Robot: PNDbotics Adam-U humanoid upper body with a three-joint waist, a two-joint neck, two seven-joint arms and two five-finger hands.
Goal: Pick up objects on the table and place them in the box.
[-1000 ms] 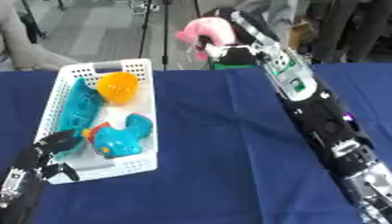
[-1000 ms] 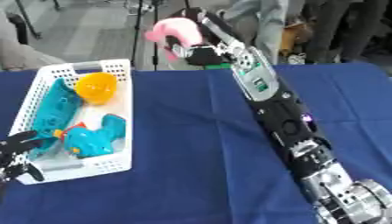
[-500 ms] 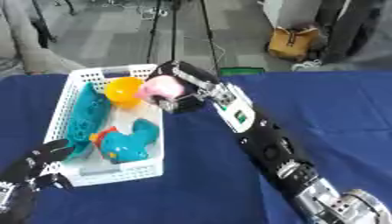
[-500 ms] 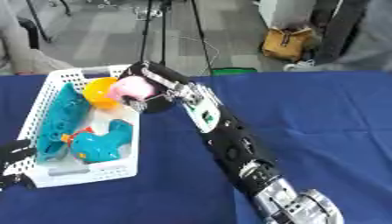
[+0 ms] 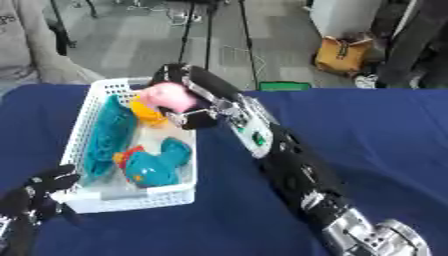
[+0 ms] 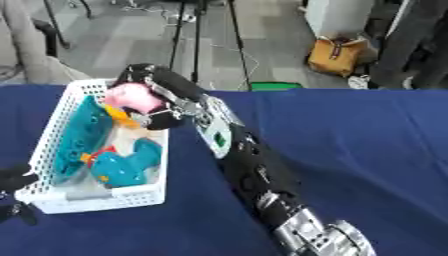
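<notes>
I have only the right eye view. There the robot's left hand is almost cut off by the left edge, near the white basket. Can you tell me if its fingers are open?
Observer: Yes. In the left eye view the left hand shows in part at the lower left, with its fingers spread and relaxed, holding nothing.
Operator: Good. In my view the right hand holds the pink toy over the basket. Is the left hand inside the basket?
Observer: No. It lies outside, beside the near left corner, and reaches in from the picture's bottom left. I cannot tell if it touches the basket.
</notes>
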